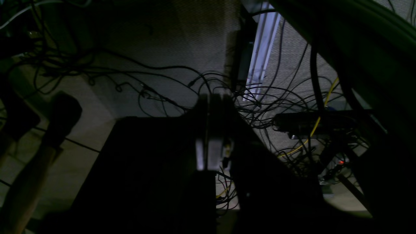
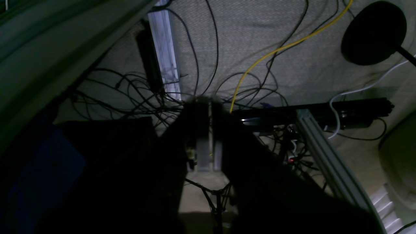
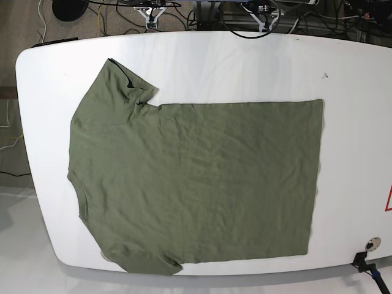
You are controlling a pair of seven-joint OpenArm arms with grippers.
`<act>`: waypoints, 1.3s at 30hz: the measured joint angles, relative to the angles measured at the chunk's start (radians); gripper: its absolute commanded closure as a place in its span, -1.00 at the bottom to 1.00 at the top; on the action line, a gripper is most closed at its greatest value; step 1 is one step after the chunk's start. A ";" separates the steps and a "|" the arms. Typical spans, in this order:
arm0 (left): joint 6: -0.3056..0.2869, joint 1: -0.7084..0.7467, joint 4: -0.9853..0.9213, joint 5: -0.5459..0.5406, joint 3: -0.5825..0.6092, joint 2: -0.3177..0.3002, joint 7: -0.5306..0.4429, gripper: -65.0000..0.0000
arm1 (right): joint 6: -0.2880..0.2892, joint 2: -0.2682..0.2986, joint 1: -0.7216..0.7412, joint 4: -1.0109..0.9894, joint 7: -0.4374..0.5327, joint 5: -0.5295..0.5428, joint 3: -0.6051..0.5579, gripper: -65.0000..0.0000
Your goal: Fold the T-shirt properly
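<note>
The olive-green T-shirt [image 3: 196,184] lies spread flat on the white table [image 3: 355,92]. Its neck and both short sleeves point left and its hem lies to the right. It is slightly wrinkled, and the upper sleeve [image 3: 125,82] is a little crumpled. Both grippers show at the top edge of the base view. The left wrist view looks down past the left gripper [image 1: 212,99], whose dark fingers are pressed together with nothing between them, over the floor. The right gripper [image 2: 205,102] looks the same in the right wrist view, shut and empty. Both hang away from the shirt.
Tangled black cables [image 1: 266,107] and a yellow cable [image 2: 276,48] cover the floor below the grippers. An aluminium rail [image 2: 165,48] and a round black stand base [image 2: 373,32] also lie there. A small fitting [image 3: 369,245] sits at the table's near right corner.
</note>
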 measured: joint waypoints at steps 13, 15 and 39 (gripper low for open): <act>-0.005 0.011 0.008 0.000 0.000 -0.001 0.007 1.00 | 0.006 0.000 0.002 0.002 0.014 0.000 0.000 0.99; -0.005 0.011 0.008 0.000 0.000 -0.003 0.008 1.00 | 0.006 0.000 0.000 0.003 0.014 0.000 0.000 0.99; -0.005 0.014 0.020 0.000 -0.003 -0.005 -0.006 1.00 | 0.017 -0.001 -0.005 0.008 0.022 0.001 0.003 1.00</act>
